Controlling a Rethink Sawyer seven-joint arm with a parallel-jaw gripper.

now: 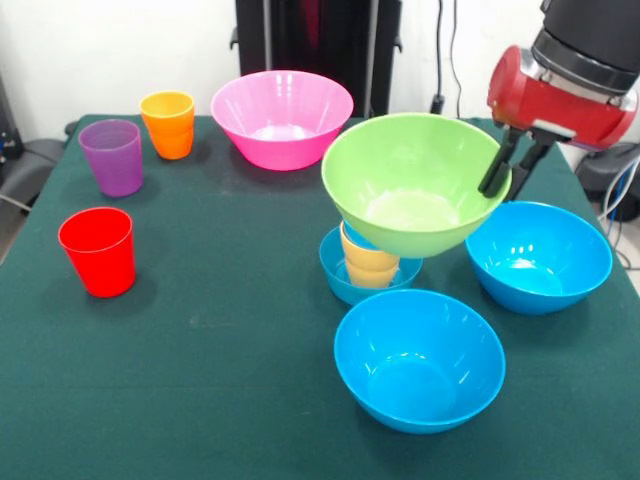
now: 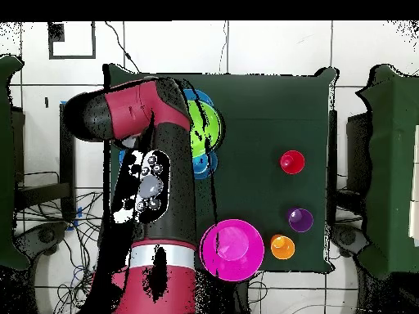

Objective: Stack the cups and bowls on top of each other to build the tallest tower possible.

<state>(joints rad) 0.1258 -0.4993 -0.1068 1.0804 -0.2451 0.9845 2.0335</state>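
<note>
- My gripper [image 1: 512, 170] pinches the green bowl's [image 1: 410, 190] right rim, holding it tilted over the yellow-orange cup [image 1: 368, 265] at centre frame.
- That cup stands inside the small blue bowl [image 1: 340, 278].

My table [image 1: 200, 400] wears a dark green cloth. Behind it I see a white wall [image 1: 100, 50], dark uprights [image 1: 300, 35], cables [image 1: 445, 50]. Overhead: white tiled floor [image 2: 270, 49].

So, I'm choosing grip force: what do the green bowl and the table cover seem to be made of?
The green bowl looks like glossy moulded plastic: smooth, with bright highlights inside. The table cover looks like matte dark green cloth, probably felt: no shine.
</note>
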